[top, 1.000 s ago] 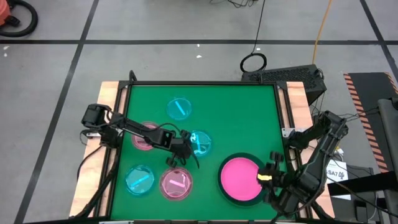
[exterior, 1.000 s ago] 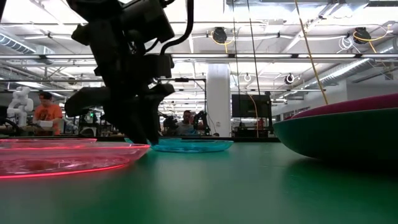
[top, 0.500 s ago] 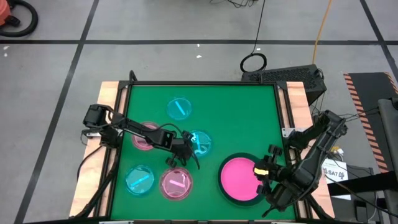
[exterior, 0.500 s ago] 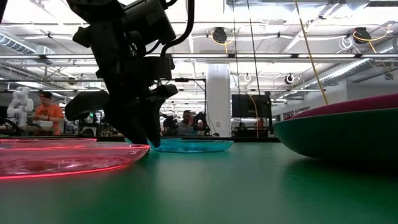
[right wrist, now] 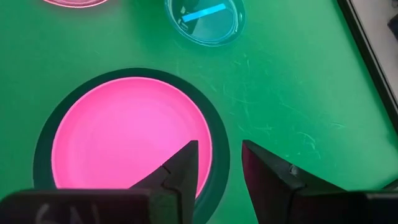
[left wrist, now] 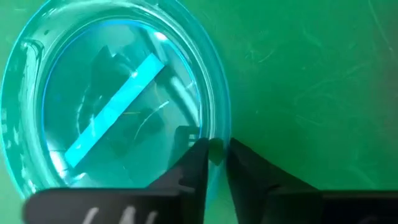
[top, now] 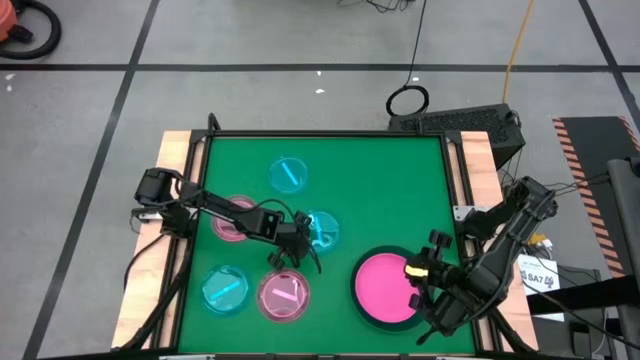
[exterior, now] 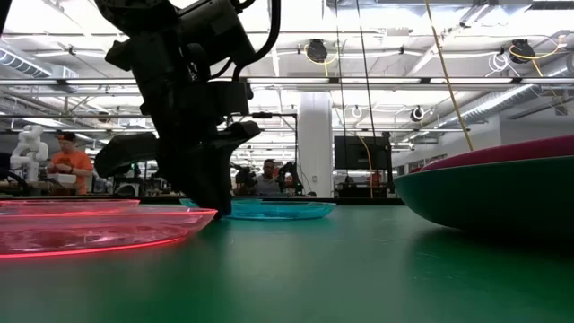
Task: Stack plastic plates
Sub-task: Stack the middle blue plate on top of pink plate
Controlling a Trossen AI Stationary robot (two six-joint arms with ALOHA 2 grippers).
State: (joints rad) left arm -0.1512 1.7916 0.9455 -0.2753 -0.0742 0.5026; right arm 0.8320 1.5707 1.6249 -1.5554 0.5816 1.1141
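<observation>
My left gripper (top: 301, 246) (left wrist: 216, 167) stands at the near-left rim of a small translucent cyan plate (top: 322, 230) (left wrist: 112, 106) in the table's middle and is closing on it. The plate lies flat on the green mat in the low view (exterior: 273, 209). My right gripper (top: 415, 274) (right wrist: 214, 171) is open and hovers over the right rim of the opaque pink plate (top: 385, 285) (right wrist: 124, 137). That plate sits inside the large dark plate (top: 357, 300) (right wrist: 214, 118). One finger is over the pink plate and the other is beyond the dark rim. My left gripper is closing on the cyan plate's rim (left wrist: 215, 148) on its near-left side, one finger (left wrist: 196, 163) inside the plate and one (left wrist: 244, 163) outside. The fingers come from above, pointing down. The plate's underside rests on the mat.
Other small plates lie flat on the mat: a cyan one (top: 290, 174) toward the far edge, a translucent pink one (top: 230, 222) under my left arm, a cyan one (top: 225, 288) and a translucent pink one (top: 283, 296) near the front. People show in the room behind the table.
My right gripper has moved a little toward the far edge, staying over the dark plate's right rim and the pink plate's edge. My left gripper has stayed at the cyan plate.
</observation>
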